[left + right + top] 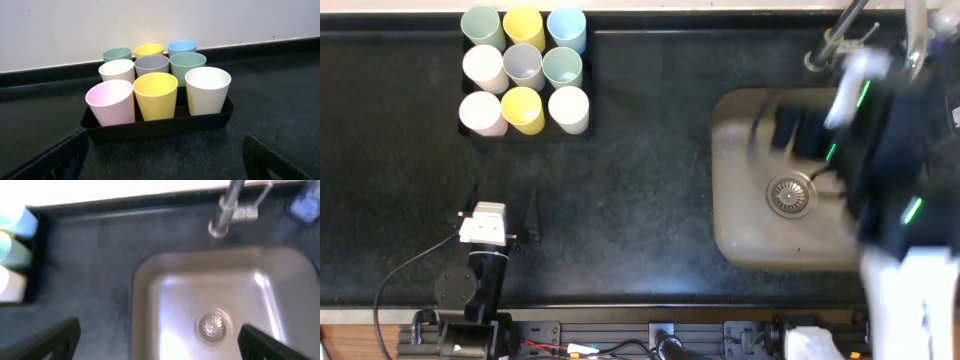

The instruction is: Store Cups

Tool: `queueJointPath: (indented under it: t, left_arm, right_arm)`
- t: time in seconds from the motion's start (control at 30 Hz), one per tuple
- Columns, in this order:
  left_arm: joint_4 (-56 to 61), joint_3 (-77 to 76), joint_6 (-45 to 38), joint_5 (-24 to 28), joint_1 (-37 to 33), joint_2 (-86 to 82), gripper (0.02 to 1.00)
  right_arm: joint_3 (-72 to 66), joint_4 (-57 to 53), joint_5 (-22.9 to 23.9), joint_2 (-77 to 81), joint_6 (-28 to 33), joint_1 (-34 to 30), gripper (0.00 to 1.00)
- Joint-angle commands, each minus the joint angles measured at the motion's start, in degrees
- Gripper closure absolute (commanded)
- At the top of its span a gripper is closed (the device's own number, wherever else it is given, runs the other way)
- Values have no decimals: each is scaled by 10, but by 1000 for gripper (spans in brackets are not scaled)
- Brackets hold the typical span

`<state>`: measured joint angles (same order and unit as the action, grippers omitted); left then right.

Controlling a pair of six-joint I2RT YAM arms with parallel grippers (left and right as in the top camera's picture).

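The left jaws stand wide apart and empty, low over the dark worktop [620, 200]. The right jaws, equally wide and empty, hang above the sink [740, 200], well apart from the cups. Ahead of the left arm, at the back of the worktop by the wall, sits one black tray [150, 129] of upright cups packed close together. They look light, thin-walled and stiff but smooth, and they taper downward, so a squeeze round the body may well slip — and the neighbours leave little room for it. Pinching a front cup's rim, one jaw inside and one outside, seems the safest hold. There are nine cups in three rows of three. Nearest stand the pink cup [111, 102], a yellow cup [155, 95] and a white cup [207, 90]. Behind them come white, grey [152, 65] and green, and farthest are green, yellow and blue [182, 47] — two each of yellow, white and green, one each of pink, grey and blue.
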<state>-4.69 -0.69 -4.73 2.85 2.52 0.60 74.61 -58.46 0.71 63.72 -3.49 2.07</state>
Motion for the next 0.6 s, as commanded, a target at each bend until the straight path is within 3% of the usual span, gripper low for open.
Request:
queueJointPath:
  t: [0.03,0.1,0.3,0.37,0.53,0.6]
  left_arm:
    - [-2,0,-9,7,0,-4,20]
    - [-2,0,-9,7,0,-4,23]
    - [-2,0,-9,7,0,-4,20]
    - [-2,0,-9,7,0,-4,20]
    - [-2,0,-9,7,0,-4,20]
    - [-2,0,-9,7,0,-4,23]
  right_arm:
    - [-269,190,146,-169,46,53,3]
    - [-347,268,171,-227,50,66,3]
    - [-506,382,172,-329,130,69,3]
    - [-555,427,171,-350,131,71,3]
    - [-687,741,171,-369,131,73,3]
    - [-716,794,171,-369,131,73,3]
